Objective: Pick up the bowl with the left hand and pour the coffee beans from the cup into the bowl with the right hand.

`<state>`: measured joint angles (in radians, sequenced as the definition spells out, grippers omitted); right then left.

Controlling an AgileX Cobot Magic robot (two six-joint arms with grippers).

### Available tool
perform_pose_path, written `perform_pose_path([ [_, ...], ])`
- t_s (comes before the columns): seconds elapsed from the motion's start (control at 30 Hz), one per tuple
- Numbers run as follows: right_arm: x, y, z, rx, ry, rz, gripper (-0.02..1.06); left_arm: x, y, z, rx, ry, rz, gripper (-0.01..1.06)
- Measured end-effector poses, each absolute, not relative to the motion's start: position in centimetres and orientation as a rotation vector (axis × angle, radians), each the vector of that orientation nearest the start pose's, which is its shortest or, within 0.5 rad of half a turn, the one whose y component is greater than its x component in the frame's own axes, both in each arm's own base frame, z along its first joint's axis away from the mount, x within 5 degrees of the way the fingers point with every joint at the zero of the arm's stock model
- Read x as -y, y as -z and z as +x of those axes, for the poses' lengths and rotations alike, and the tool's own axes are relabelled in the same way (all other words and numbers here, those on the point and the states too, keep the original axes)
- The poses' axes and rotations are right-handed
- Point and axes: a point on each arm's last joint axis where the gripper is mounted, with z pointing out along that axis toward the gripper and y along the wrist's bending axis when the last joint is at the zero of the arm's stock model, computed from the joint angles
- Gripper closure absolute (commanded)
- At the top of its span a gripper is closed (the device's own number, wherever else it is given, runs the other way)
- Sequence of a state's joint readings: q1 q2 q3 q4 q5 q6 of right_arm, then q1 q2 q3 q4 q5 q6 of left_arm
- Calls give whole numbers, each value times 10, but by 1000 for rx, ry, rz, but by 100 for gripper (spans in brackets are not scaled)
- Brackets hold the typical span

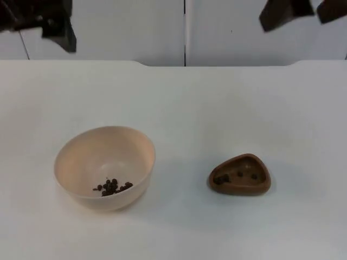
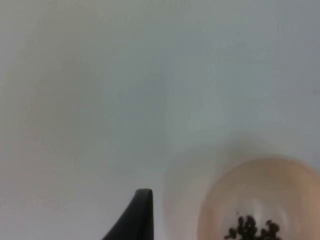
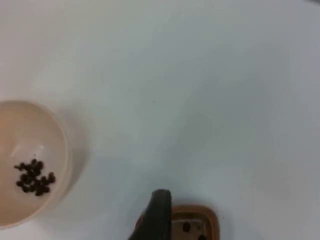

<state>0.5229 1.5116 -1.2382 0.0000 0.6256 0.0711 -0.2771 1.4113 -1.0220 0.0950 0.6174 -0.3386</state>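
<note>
Two vessels stand on the table in the lower half of the top view: the bowl at lower left, a clump of beans in its bottom, and the cup at lower right, well apart, with a few beans left in it. Both sit upright, nothing touching them. The likely slips: the bowl's smooth, round wall may slide out of a rim pinch, and the low, wide-mouthed cup may spill beans onto the table if tipped before the bowl is under it. Far back, the left gripper hangs at upper left, the right gripper at upper right, each high above and well behind its vessel. Neither holds anything; the right gripper's fingers are parted, but whether the left one's are, and how far either pair is, I cannot tell.
</note>
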Motion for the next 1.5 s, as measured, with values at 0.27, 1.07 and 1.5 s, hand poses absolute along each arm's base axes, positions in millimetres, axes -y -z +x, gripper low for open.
perform_pose_path([
  [0.27, -151, -356, 261, -2262, -295, -550, 25, 68, -326, 256, -2346, 202, -9, 0],
  [1.07, -78, -362, 136, -2048, -313, -548, 25, 34, -401, 139, -2130, 202, 84, 0],
  [1.5, -46, -330, 79, -1962, -338, -523, 25, 18, -347, 81, -2109, 192, 109, 0],
])
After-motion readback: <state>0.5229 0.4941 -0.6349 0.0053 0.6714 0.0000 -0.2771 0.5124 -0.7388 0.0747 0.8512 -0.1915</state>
